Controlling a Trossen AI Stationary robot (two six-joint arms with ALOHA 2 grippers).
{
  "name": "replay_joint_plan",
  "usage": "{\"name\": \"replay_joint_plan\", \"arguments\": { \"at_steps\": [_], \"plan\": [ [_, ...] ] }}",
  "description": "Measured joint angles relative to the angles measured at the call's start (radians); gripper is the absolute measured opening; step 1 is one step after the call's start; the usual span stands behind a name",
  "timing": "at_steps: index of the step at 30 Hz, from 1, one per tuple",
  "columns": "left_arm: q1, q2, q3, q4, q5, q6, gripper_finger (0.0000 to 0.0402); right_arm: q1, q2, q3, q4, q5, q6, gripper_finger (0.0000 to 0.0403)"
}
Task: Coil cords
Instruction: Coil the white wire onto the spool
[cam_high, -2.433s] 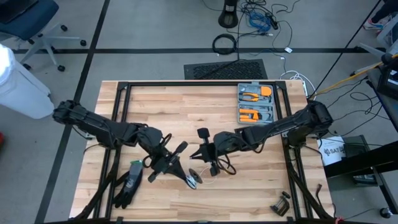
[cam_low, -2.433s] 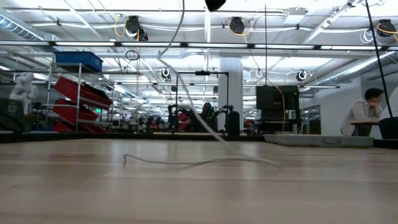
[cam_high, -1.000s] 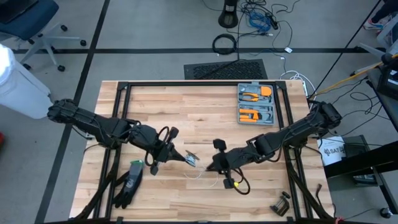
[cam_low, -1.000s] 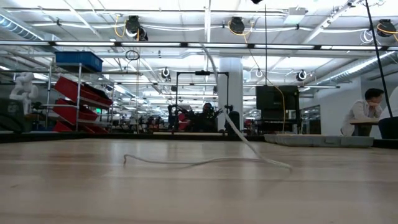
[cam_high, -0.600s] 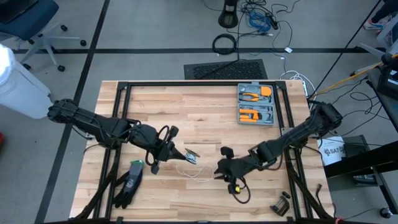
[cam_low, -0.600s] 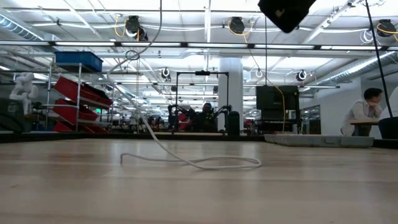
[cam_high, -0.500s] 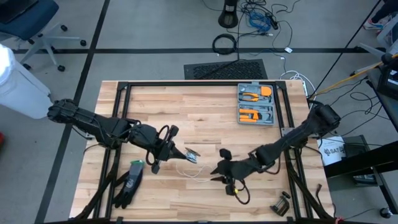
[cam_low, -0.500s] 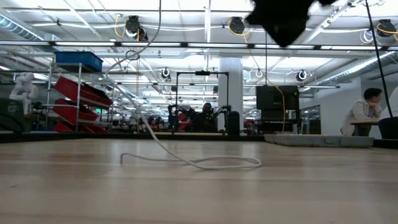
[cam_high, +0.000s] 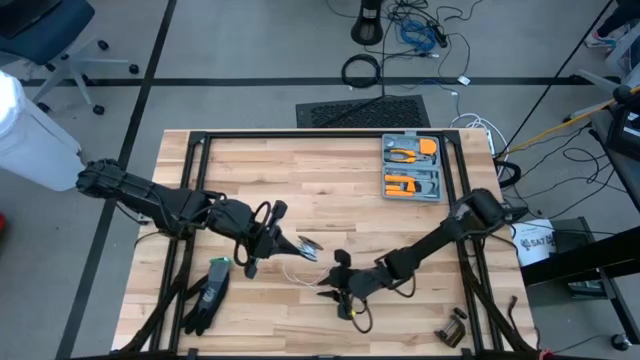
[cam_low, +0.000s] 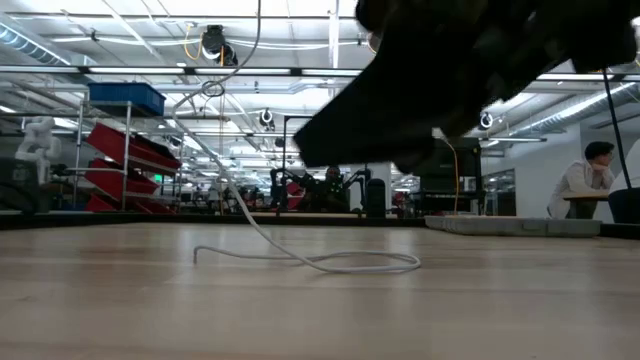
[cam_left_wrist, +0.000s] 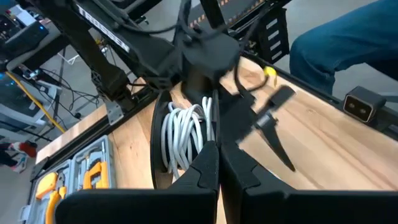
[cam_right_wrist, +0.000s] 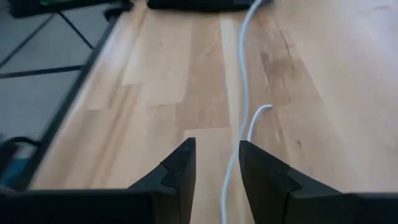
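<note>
Cord (cam_low: 310, 261): thin, limp, light; left gripper (cam_high: 305, 247) fingers clamp the coil, right gripper (cam_high: 328, 285) fingers spread, empty, straddling slack at desk's 6 o'clock.

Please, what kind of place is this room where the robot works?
Most likely a large robotics laboratory or workshop: red storage bins on metal shelves, long ceiling light strips, a grey case of orange hand tools on the pale wooden table, and loose cables on the floor.
</note>
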Motion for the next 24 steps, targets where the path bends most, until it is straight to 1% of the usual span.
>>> {"name": "replay_joint_plan", "arguments": {
  "at_steps": [5, 14, 19, 24],
  "plan": [
    [0.000, 0.000, 0.000, 0.000, -0.004, 0.005, 0.0000, -0.022, 0.084, 0.048, 0.001, 0.002, -0.004, 0.0110],
    [0.000, 0.000, 0.000, 0.001, -0.024, 0.005, 0.0000, -0.035, 0.187, 0.129, -0.011, -0.017, -0.032, 0.0110],
    [0.000, 0.000, 0.000, -0.002, -0.025, 0.005, 0.0000, -0.039, 0.195, 0.139, -0.004, 0.013, -0.048, 0.0109],
    [0.001, 0.000, 0.000, -0.002, -0.025, 0.005, 0.0000, -0.038, 0.192, 0.138, -0.008, 0.015, -0.053, 0.0105]
  ]
}}
